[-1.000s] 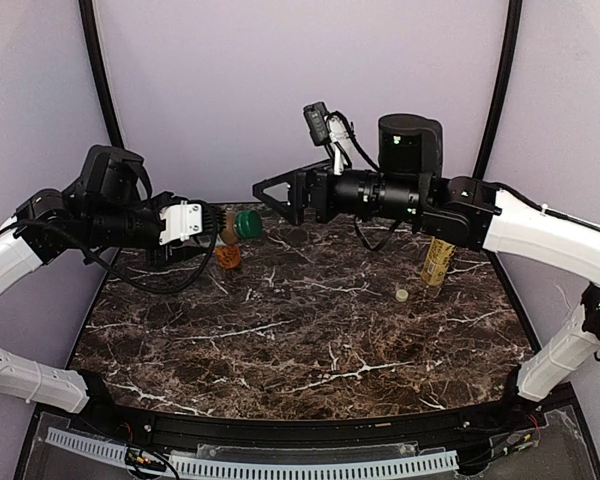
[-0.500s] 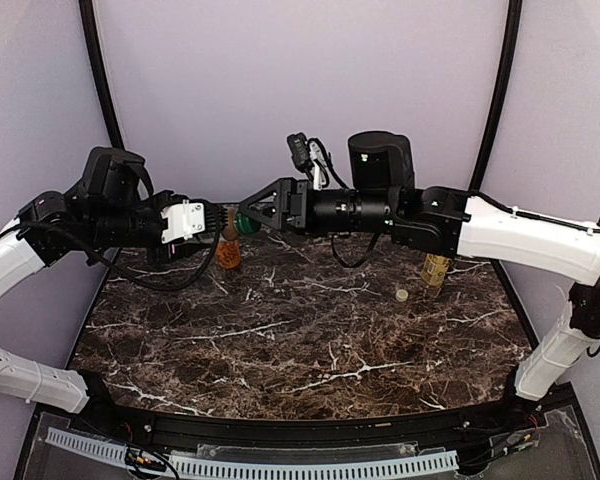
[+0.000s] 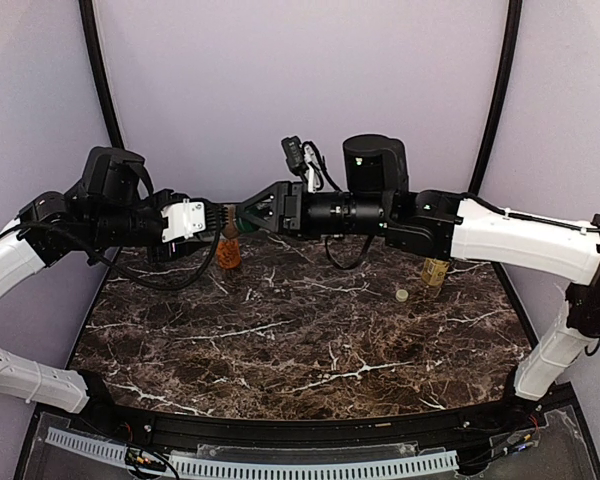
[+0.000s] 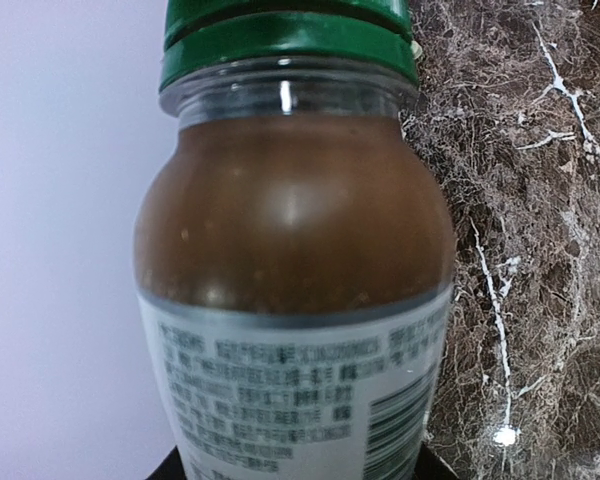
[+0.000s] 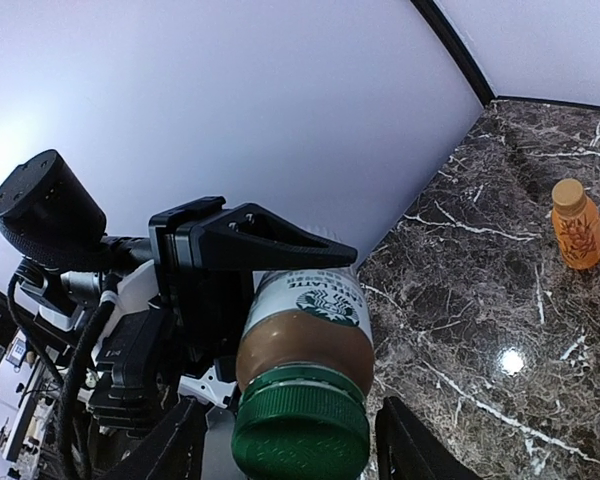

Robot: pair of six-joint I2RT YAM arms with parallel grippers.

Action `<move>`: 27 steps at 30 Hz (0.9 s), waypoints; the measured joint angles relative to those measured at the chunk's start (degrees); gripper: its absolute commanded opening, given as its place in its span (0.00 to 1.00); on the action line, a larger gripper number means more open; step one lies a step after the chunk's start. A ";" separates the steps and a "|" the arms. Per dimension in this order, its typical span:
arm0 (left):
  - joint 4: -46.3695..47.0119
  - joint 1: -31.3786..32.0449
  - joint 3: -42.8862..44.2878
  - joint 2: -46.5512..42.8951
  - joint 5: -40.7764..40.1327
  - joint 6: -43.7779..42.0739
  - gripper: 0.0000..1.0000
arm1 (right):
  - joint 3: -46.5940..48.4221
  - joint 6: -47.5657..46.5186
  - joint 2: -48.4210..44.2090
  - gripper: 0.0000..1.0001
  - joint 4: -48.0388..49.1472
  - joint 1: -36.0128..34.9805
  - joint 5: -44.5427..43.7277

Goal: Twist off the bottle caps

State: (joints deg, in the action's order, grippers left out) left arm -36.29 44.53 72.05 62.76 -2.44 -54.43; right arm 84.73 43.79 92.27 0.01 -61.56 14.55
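My left gripper [image 3: 218, 222] is shut on the small clear bottle [image 4: 295, 300] with the white label and brown liquid. It holds the bottle on its side above the back left of the table. The bottle's dark green cap [image 5: 300, 432] points toward my right gripper [image 5: 292, 442]. That gripper's jaws stand on either side of the cap, with a narrow gap showing on each side. The short orange bottle [image 3: 228, 250] stands capped just below the held one. The tall yellow-green bottle [image 3: 438, 268] stands at the back right, its top hidden by my right arm. A cream-white cap [image 3: 402, 295] lies beside it.
The dark marble table [image 3: 300, 350] is bordered by lilac walls at the back and sides. The right arm stretches across the back of the table. The orange bottle [image 5: 577, 225] also shows far off in the right wrist view.
My right arm has swung left until its jaws reached the green cap, and the jaws have narrowed around it. The left arm and its bottle have held still.
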 measured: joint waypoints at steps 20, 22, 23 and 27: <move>0.42 0.00 -0.17 -0.20 0.02 -1.07 0.29 | -0.79 -7.04 -0.02 0.00 0.24 0.00 1.53; -0.70 -0.02 -0.17 -0.42 1.16 -1.36 0.29 | -0.79 -14.14 -0.02 0.00 -0.50 -0.09 3.10; -1.38 -0.02 -0.17 -0.55 1.79 -1.49 0.29 | -0.79 -17.75 -0.07 0.00 -1.01 -0.28 3.58; -5.97 0.00 -0.17 -1.03 5.90 -2.25 0.29 | -2.95 -36.72 -1.68 0.00 -3.50 -2.75 2.91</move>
State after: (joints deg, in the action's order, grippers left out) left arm -42.26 44.53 71.88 61.73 3.46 -56.69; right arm 81.78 7.07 90.59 -3.49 -64.31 17.45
